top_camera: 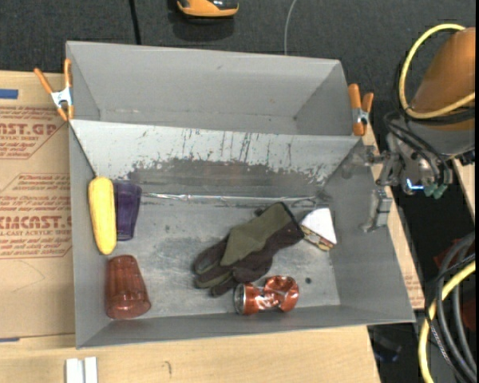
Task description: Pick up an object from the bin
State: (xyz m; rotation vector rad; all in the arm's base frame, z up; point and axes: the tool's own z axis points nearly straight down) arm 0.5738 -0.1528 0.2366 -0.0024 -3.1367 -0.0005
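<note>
The claw [377, 207], whose state cannot be told, is held over the right wall of the bin [359, 254], presumably so the nearby white wedge [321, 228], glove [247, 250] and crushed can [265, 295] are left unobstructed.

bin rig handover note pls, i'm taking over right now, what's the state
Gripper: at the right wall of the bin, clear of the things; grip state unclear.
Things on the floor: yellow banana and purple cup at left, red cup front left, dark glove in the middle, crushed red can in front of it, white wedge to its right.
Done: nothing picked yet.
Left: choose a thing, descend, grasp, lift.
</note>
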